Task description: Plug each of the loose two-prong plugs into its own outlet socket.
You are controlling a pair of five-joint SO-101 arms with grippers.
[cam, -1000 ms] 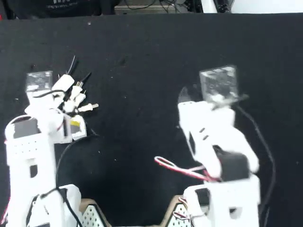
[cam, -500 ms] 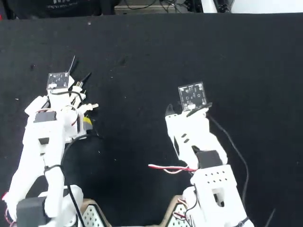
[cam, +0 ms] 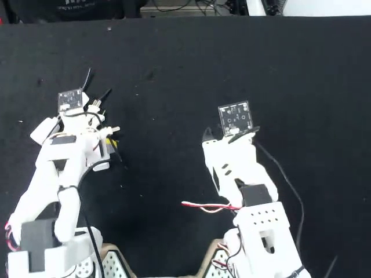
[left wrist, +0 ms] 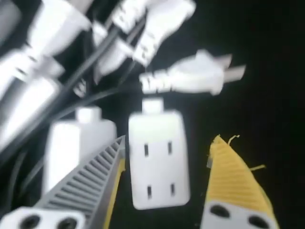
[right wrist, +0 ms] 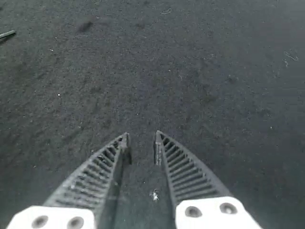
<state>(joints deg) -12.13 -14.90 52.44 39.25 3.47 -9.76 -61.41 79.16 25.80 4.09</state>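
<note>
A black table [cam: 232, 69] takes up most of the room in front of me, with the two white arms at its near edge. The left arm [cam: 55, 174] leans out over a tangle of white parts on its own side. The right arm [cam: 243, 174] stands well apart from that tangle, over bare cloth near the middle.

The left gripper [left wrist: 169, 139] has its fingers spread wide on either side of a white outlet block [left wrist: 157, 162] that lies flat with its slots facing up. The grey finger [left wrist: 102, 167] is just beside one edge of the block, and the yellow finger [left wrist: 231, 171] stands a little off the other edge. It grips nothing. The right gripper [right wrist: 141, 138] points down at the table, its tips nearly together with a thin gap between them and nothing held.

A second block [left wrist: 78, 143] lies just beside the first, partly behind the grey finger. Beyond both blocks lies a loose plug [left wrist: 190, 76], its prongs bare and pointing away from the heap. More plugs [left wrist: 152, 24] are bunched near it, none seated in a socket. Thin black cords [left wrist: 90, 57] run among them.
</note>
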